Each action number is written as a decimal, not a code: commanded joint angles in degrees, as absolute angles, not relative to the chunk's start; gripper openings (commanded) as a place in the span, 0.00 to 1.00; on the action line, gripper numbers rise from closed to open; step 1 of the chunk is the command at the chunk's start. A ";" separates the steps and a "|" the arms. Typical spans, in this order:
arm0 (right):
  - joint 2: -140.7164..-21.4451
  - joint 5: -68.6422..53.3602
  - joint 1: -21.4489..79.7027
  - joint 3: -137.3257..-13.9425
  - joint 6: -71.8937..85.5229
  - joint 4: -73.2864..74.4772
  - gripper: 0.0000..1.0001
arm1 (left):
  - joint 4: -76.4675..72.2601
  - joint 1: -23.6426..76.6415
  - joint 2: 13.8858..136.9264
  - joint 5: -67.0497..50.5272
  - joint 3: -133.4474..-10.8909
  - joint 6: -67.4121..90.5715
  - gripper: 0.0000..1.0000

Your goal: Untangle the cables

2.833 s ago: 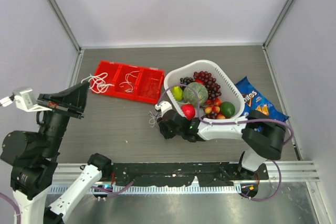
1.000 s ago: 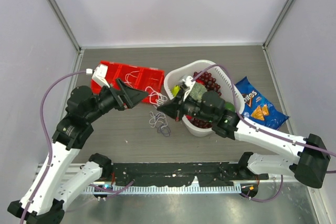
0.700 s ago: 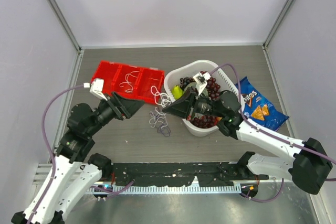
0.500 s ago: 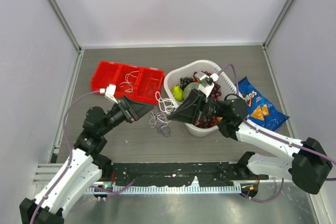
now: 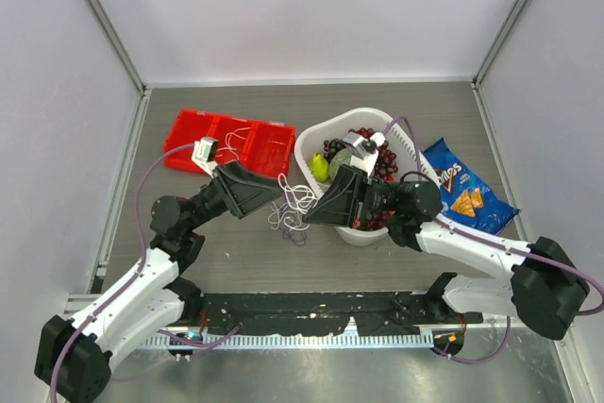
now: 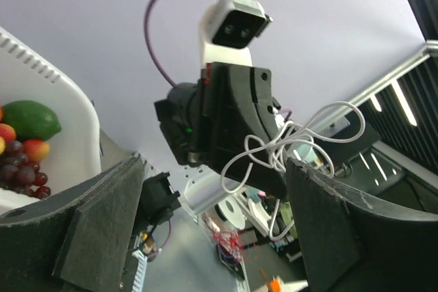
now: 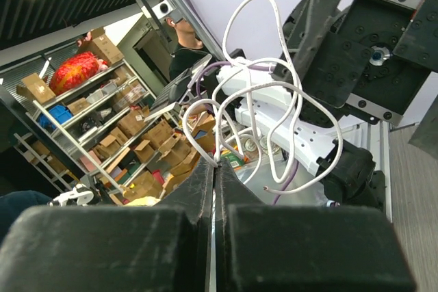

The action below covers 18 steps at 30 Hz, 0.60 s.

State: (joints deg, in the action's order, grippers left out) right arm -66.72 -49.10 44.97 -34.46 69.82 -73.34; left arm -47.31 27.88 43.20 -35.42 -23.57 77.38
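A white cable [image 5: 295, 197] hangs in loose loops above the table, pinched at one strand by my right gripper [image 5: 308, 216], which is shut on it. The right wrist view shows the jaws closed on the strand [image 7: 215, 165] with the loops [image 7: 254, 120] spreading beyond. My left gripper [image 5: 275, 197] faces it from the left, open; its fingers [image 6: 102, 230] stand wide apart, and the white cable [image 6: 287, 143] hangs just beside the right-hand one. A thin purplish-grey and white tangle [image 5: 288, 227] lies on the table underneath.
A red compartment tray [image 5: 189, 129] with thin white cords stands at the back left. A white basket [image 5: 316, 143] full of fruit sits right behind my right gripper. A blue chips bag [image 5: 462, 188] lies to its right.
My left gripper has swung down from the red tray toward the hanging white cable, its jaws opening wide. My right gripper has kept its grip and shifted well up.
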 commanded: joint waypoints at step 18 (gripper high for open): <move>-69.79 -48.26 44.65 -35.69 74.01 -87.90 0.01 | -55.81 34.80 50.89 -40.17 -29.97 74.00 0.50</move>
